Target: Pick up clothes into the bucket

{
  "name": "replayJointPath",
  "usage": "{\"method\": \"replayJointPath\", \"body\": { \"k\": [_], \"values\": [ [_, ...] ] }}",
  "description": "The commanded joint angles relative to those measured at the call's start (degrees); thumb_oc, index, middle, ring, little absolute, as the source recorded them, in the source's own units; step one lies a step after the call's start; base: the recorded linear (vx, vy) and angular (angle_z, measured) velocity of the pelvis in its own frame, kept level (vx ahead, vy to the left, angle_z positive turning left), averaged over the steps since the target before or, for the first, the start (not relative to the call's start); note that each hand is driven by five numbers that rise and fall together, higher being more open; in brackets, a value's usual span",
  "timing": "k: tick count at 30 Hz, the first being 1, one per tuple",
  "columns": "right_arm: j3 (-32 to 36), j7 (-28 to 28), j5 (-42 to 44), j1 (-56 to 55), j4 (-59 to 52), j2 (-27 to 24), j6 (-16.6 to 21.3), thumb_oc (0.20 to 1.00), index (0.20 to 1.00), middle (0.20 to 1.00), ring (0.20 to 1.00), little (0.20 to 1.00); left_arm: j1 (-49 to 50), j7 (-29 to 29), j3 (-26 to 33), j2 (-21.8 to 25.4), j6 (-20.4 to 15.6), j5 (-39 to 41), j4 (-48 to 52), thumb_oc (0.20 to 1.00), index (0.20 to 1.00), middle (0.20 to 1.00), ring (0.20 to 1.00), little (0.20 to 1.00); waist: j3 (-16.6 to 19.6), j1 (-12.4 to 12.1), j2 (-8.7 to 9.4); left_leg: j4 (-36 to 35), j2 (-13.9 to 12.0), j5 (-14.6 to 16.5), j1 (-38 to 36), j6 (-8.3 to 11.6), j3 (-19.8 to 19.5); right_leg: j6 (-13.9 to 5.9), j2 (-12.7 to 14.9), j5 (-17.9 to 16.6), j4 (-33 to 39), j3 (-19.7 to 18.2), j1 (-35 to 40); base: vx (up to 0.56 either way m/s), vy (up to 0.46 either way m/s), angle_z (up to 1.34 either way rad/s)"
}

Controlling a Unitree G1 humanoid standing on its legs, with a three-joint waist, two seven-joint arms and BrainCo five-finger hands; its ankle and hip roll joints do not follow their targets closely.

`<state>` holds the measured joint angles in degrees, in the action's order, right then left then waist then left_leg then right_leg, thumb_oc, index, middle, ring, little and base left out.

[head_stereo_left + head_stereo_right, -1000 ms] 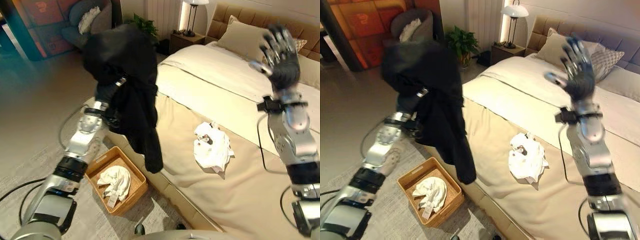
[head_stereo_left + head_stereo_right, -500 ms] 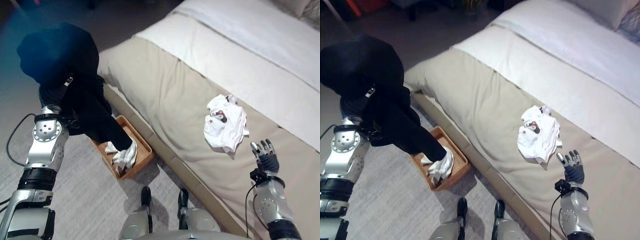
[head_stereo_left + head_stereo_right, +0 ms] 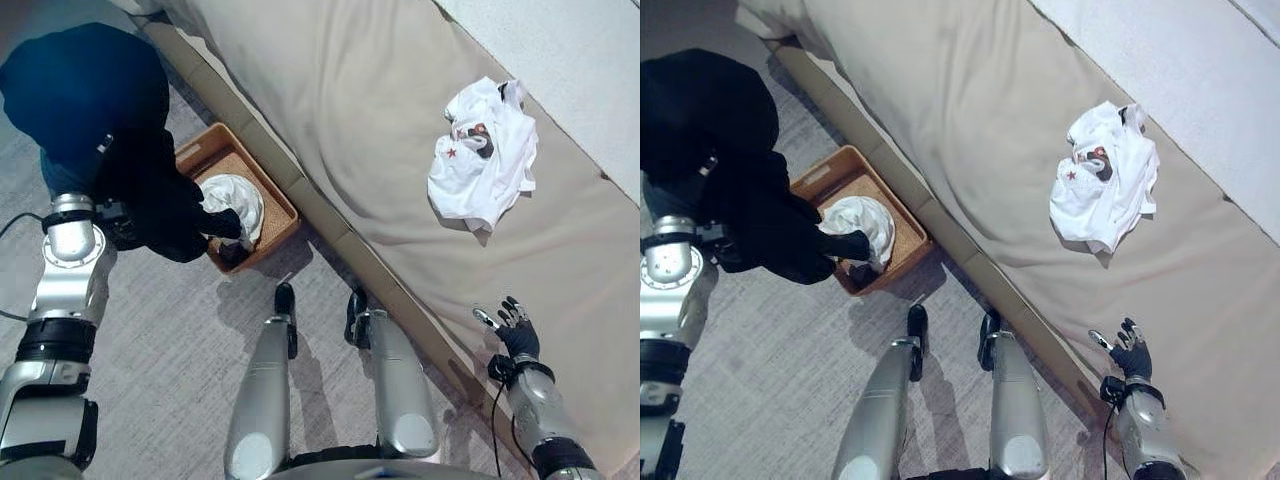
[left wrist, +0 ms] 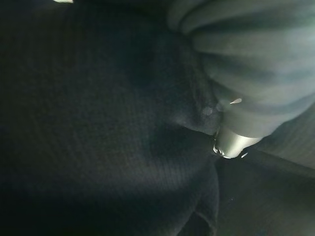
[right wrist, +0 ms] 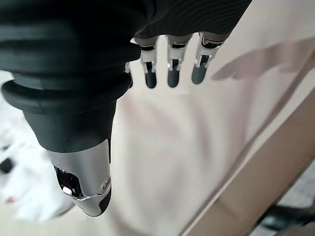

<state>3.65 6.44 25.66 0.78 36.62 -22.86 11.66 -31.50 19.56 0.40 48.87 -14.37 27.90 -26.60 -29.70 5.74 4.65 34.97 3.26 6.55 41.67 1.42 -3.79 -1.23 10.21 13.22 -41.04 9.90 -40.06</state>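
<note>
Three garments and a basket make up the scene. At the upper left of the head views, a black garment (image 3: 110, 130) is draped over the left arm, bunched high at the top and trailing down to the right, where its lower end reaches into the wicker basket (image 3: 205, 155) on the grey floor (image 3: 160, 360) beside the bed (image 3: 350, 110). The left hand is buried under this dark cloth, so whether its fingers are curled or straight cannot be told; the left wrist view shows folds of black fabric pressed close, with a small piece of silver metal showing between them. The left forearm stands nearly upright along the left edge of the frame.

Inside the basket lies a crumpled white cloth (image 3: 235, 195), partly covered by the black garment's hanging end.

On the beige bedcover, in the upper right of the frame, a white garment (image 3: 480, 155) with small red and dark marks lies in a loose heap, well apart from both hands.

At the lower right, the right hand (image 3: 513, 335) is raised above the bed's near edge, fingers (image 5: 170, 73) straight and spread, holding nothing.
</note>
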Motion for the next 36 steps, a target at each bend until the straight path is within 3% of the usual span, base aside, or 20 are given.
{"method": "replayJointPath", "body": {
  "k": [1,9,20,21,22,36],
  "values": [
    [-0.7,1.5,0.0,-1.9,-1.2,-3.3,3.4,1.000,1.000,1.000,1.000,1.000,-5.4,3.3,0.2,3.9,-5.6,1.1,0.3,0.200,0.200,0.200,0.200,0.200,2.1,1.0,-0.48,4.6,-1.1,4.7,0.7,-0.69,-1.8,-3.80,1.6,-4.3,4.0,-4.0,-0.5,-0.04,0.024,0.00],
    [-2.8,3.3,2.1,-0.7,-3.2,-3.8,5.6,1.000,1.000,1.000,1.000,1.000,-12.9,6.0,-5.1,7.5,-5.6,2.3,-4.4,0.200,0.200,0.200,0.200,0.200,-0.1,1.7,0.96,12.0,-1.2,6.6,12.5,-1.24,-1.9,-4.14,1.7,-3.3,-1.7,-4.5,-11.2,-0.02,0.007,-0.03],
    [-5.1,5.3,3.9,0.4,-7.0,-3.5,7.5,1.000,1.000,1.000,1.000,1.000,-15.9,7.5,-6.5,4.7,-5.3,6.8,-8.4,0.200,0.200,0.200,0.200,0.200,-0.1,2.3,2.56,14.7,-1.3,7.7,20.8,-1.82,-2.2,-4.48,2.0,-3.2,-3.5,-4.2,-19.5,0.00,0.001,0.00],
    [-5.3,5.4,4.0,0.5,-7.0,-3.4,7.5,1.000,1.000,1.000,1.000,1.000,-16.1,7.6,-6.3,4.0,-5.1,7.6,-9.4,0.260,0.260,0.260,0.260,0.260,-0.1,2.4,2.71,14.6,-1.4,7.7,21.0,-1.79,-2.1,-4.47,2.1,-3.2,-3.5,-4.0,-19.8,0.00,0.000,0.00],
    [-5.3,5.7,4.0,0.5,-7.1,-3.4,7.5,1.000,1.000,1.000,1.000,1.000,-16.2,7.6,-6.5,3.6,-4.8,7.8,-10.0,1.000,1.000,1.000,1.000,1.000,-0.1,2.5,2.79,14.5,-1.5,7.7,21.2,-1.76,-2.1,-4.51,2.1,-3.1,-3.3,-4.0,-20.0,0.00,0.000,0.00],
    [-6.2,6.8,3.8,2.7,-10.4,-3.8,7.4,1.000,1.000,1.000,1.000,1.000,-17.5,9.9,-6.3,0.7,-0.9,7.4,-15.1,1.000,1.000,1.000,1.000,1.000,-0.1,3.0,2.79,10.8,-1.8,6.7,21.1,-1.66,-1.3,-4.56,1.7,-5.1,1.0,-3.6,-20.5,0.00,0.000,0.00]
  ]
}}
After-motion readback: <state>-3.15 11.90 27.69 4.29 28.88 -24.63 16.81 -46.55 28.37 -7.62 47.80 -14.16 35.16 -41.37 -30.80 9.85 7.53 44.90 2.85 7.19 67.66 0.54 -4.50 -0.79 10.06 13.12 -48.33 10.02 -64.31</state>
